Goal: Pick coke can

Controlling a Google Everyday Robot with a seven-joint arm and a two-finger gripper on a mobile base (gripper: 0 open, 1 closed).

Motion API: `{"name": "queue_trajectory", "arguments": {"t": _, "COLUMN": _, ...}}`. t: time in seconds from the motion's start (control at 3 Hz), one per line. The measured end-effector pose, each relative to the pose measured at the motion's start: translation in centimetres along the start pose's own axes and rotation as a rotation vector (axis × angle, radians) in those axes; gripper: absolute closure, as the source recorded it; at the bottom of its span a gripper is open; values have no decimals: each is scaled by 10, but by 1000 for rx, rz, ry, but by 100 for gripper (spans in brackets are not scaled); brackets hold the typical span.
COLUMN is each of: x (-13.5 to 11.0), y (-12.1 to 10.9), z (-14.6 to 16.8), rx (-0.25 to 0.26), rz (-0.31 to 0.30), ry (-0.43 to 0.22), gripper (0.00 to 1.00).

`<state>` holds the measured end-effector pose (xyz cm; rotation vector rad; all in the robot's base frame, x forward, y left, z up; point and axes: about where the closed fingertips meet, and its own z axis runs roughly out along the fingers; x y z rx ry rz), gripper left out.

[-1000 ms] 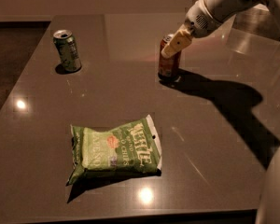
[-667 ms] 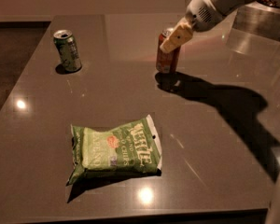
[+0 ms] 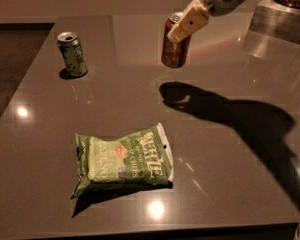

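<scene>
On the table (image 3: 50, 179), one green can (image 3: 72, 54), one chip bag (image 3: 124, 159); one coke can (image 3: 176, 53), seemingly within the hand (image 3: 180, 31).

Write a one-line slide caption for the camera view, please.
The gripper holds the coke can just above the grey table, where a green can and a chip bag rest.

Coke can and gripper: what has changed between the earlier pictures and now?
The gripper, at the upper right and shut on the coke can, has lifted it off the table; its shadow now lies apart from it. A second ago it stood on the table. The green can and the chip bag stayed put.
</scene>
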<state>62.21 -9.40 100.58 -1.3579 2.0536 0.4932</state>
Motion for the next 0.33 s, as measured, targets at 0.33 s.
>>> {"name": "queue_trajectory", "arguments": {"t": 0.33, "x": -3, "y": 2, "z": -3, "rx": -4, "rz": -5, "ry": -1, "gripper": 100}}
